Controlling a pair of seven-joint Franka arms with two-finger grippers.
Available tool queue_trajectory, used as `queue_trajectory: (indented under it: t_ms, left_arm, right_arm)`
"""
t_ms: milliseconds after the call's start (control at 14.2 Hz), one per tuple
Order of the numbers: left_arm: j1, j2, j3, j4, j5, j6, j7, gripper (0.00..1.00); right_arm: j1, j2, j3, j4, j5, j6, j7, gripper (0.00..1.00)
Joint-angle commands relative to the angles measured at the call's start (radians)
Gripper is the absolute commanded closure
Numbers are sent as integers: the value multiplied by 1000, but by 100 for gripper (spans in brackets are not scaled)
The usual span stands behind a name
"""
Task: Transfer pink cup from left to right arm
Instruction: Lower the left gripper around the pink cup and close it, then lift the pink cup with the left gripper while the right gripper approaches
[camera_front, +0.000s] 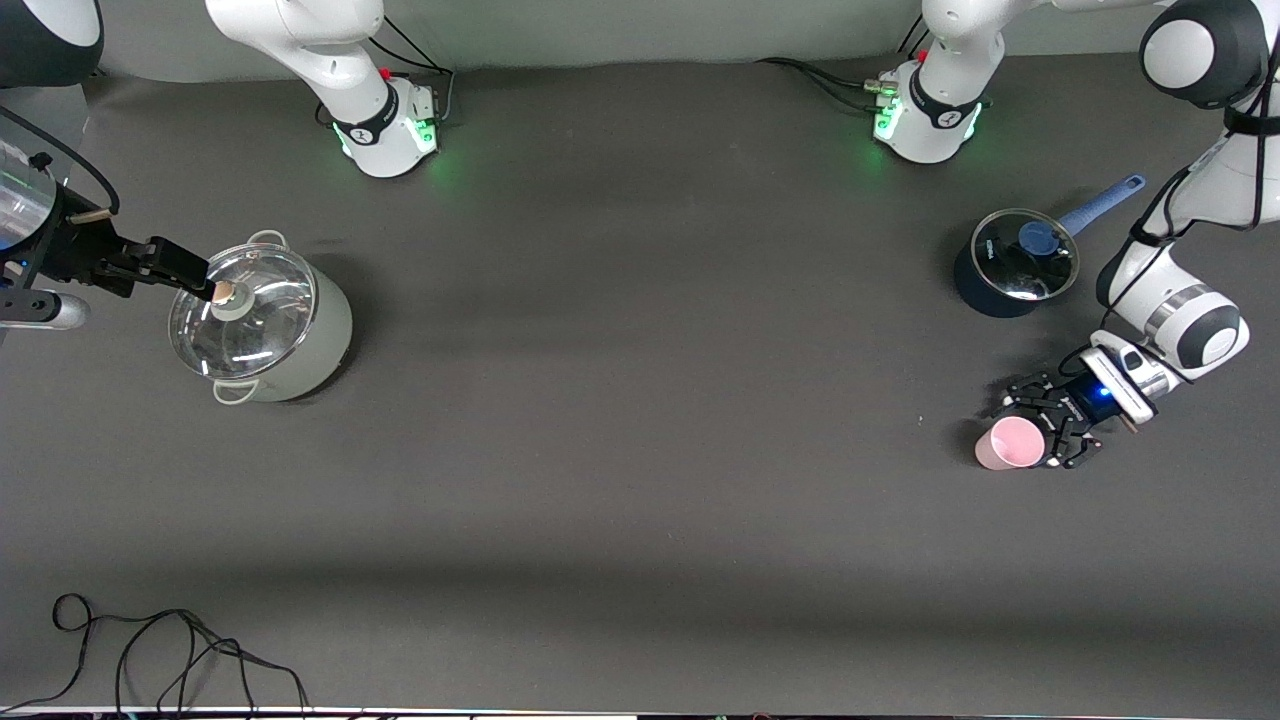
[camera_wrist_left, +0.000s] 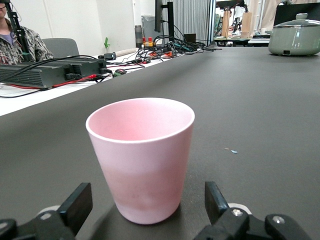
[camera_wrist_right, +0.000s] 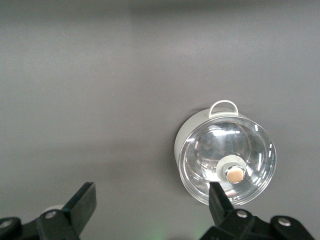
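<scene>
Standing upright between the left gripper's (camera_front: 1040, 425) spread fingers, the empty pink cup (camera_front: 1008, 443).

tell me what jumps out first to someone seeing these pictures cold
The pink cup stands upright on the dark table at the left arm's end, with the left tool low around it, fingers open on either side and not yet closed. At the right arm's end, the right tool hangs open over the glass-lidded grey-green pot. A dark blue saucepan with a lid sits farther from the front camera than the cup.
</scene>
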Motion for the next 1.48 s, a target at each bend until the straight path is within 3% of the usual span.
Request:
queue_trajectory:
  t_ms: [0, 421, 632, 773, 983, 1405]
  left_arm:
    - [-24, 5, 7, -13, -39, 28, 57, 0]
    - [-57, 10, 7, -13, -95, 42, 57, 7]
    - [-58, 10, 7, -13, -109, 44, 53, 36]
    - [-66, 8, 7, -15, -126, 44, 50, 42]
    - [-99, -12, 5, -11, -140, 68, -2, 45]
    - [-296, -255, -14, -131, -218, 279, -245, 45]
  right_arm:
    - [8, 5, -6, 11, 11, -2, 15, 0]
    - [8, 4, -6, 10, 11, -3, 15, 0]
    - [9, 4, -6, 10, 11, -3, 15, 0]
    - [9, 4, -6, 10, 11, -3, 15, 0]
    - [8, 4, -6, 10, 11, -3, 15, 0]
    - [8, 4, -6, 10, 11, -3, 15, 0]
